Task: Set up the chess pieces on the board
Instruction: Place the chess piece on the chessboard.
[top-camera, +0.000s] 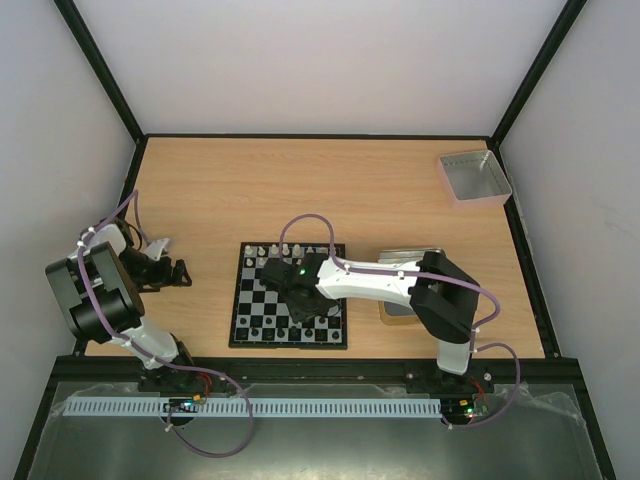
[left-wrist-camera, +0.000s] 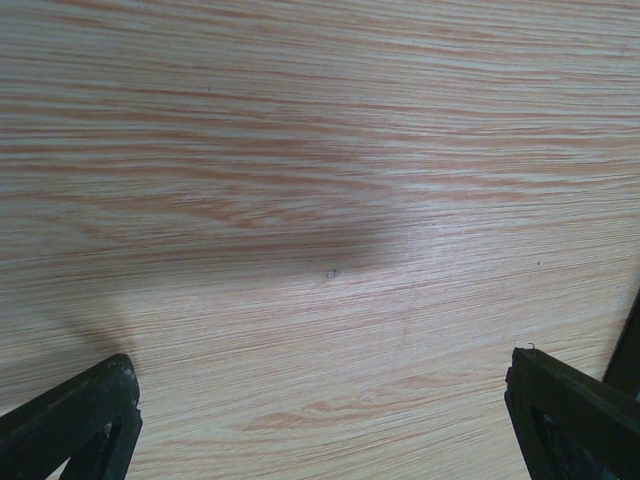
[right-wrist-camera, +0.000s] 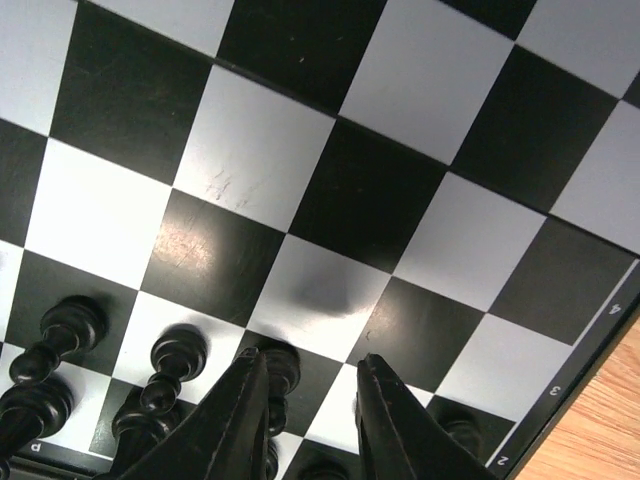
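The board lies at the table's middle. White chess pieces stand along its far row, and more pieces stand along its near rows. My right gripper hangs low over the board's middle. In the right wrist view its jaws stand a narrow gap apart with nothing between them. There, black pawns stand in a row on the board, one just behind the left finger. My left gripper is left of the board, wide open and empty over bare wood.
A shallow metal tin lies right of the board, partly under the right arm. A grey square tray sits at the far right corner. Black frame posts line the table's edges.
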